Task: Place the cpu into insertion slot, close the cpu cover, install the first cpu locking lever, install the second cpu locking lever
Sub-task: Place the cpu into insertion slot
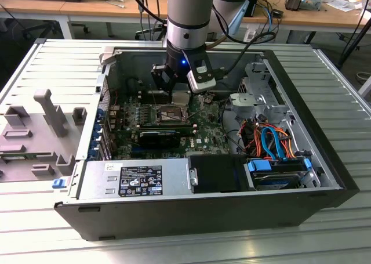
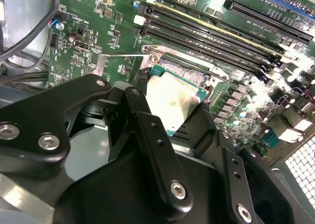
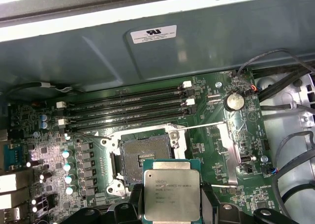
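placement of the cpu point(image 3: 171, 189) is the step in hand: the tool point(image 3: 171, 210) is clenched on its edges, holding it off the green motherboard point(image 3: 250, 135), close by the bare insertion slot point(image 3: 142, 152). seating it, i judge, calls for squaring its edges to the slot and lowering it flat.
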